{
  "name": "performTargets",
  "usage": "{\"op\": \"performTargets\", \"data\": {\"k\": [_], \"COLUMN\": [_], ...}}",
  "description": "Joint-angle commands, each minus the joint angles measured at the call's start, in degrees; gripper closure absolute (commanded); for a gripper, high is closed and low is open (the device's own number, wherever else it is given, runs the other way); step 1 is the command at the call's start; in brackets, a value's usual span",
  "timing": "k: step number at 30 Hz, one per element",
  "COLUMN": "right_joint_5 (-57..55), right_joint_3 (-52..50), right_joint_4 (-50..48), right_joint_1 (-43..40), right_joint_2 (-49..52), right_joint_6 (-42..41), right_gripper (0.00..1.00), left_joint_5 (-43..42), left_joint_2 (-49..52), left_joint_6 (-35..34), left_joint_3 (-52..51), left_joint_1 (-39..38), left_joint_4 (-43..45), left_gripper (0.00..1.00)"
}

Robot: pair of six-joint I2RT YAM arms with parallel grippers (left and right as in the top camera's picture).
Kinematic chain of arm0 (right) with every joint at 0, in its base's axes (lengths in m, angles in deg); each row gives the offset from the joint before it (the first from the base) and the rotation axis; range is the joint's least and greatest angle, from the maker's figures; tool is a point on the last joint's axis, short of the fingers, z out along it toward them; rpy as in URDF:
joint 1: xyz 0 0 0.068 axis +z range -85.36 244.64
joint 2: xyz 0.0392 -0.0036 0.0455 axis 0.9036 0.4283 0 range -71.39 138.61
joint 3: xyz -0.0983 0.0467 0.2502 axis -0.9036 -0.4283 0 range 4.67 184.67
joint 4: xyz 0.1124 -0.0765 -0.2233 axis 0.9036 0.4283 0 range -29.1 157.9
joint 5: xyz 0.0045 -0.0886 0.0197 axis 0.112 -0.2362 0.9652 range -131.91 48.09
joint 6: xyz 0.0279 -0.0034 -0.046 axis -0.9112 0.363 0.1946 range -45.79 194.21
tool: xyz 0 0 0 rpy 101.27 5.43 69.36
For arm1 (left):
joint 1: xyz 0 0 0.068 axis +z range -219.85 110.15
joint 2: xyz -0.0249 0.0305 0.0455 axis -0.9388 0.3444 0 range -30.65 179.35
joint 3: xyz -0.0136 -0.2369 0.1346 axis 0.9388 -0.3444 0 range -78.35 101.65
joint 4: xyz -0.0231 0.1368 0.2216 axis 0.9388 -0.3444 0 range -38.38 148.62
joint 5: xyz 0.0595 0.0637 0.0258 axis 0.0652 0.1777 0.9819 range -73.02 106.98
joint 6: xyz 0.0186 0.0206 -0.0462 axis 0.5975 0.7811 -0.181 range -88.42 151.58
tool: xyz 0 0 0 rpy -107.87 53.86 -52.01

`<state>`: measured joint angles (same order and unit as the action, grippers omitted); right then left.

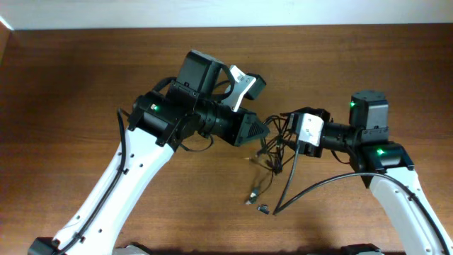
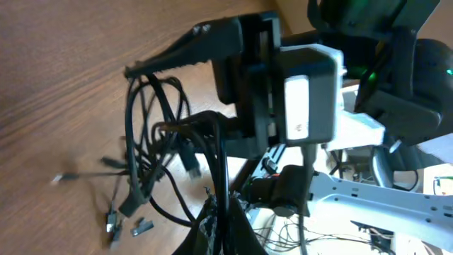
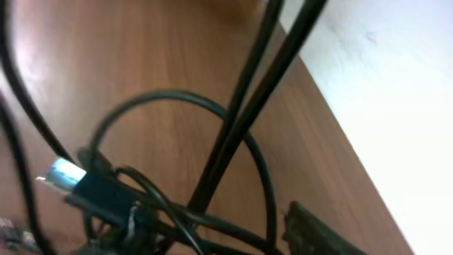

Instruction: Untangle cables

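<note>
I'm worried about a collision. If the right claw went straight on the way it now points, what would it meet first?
The right claw would first meet the cables, bunched at its tips; the left claw seems to sit just behind.

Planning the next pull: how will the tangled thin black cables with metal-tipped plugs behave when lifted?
The thin black cables look floppy: they lie in loose loops, so they would likely sag rather than hold shape. Strands cross one another, so pulling one probably drags the others. Being so thin, they seem light.

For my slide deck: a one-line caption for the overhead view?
Left hand and right hand meet over tangled thin black cables on a brown wooden table.
</note>
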<state>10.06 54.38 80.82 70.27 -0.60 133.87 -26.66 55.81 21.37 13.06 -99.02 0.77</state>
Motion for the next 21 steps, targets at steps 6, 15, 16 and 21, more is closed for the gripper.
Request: {"op": "performTargets", "data": {"k": [6, 15, 16, 21], "right_joint_5": [-2.5, 5.1, 5.1, 5.1], "right_joint_3": [0.2, 0.2, 0.2, 0.2], "right_joint_4": [-0.8, -2.2, -2.2, -2.2], "right_joint_1": [0.5, 0.5, 0.5, 0.5], "right_joint_2": [-0.2, -0.2, -0.2, -0.2], "right_joint_6": [0.5, 0.5, 0.5, 0.5], "right_gripper": [0.71, 0.91, 0.96, 0.96], "left_joint_5": [0.3, 4.0, 4.0, 4.1], "left_joint_2": [-1.3, -1.3, -1.3, -1.3], "left_joint_6": [-0.9, -1.1, -1.1, -1.1], "left_joint_3": [1.0, 1.0, 1.0, 1.0], "left_joint_1": [0.1, 0.1, 0.1, 0.1], "left_joint_4": [0.6, 0.5, 0.6, 0.6], "left_gripper": [1.0, 1.0, 1.0, 1.0]}}
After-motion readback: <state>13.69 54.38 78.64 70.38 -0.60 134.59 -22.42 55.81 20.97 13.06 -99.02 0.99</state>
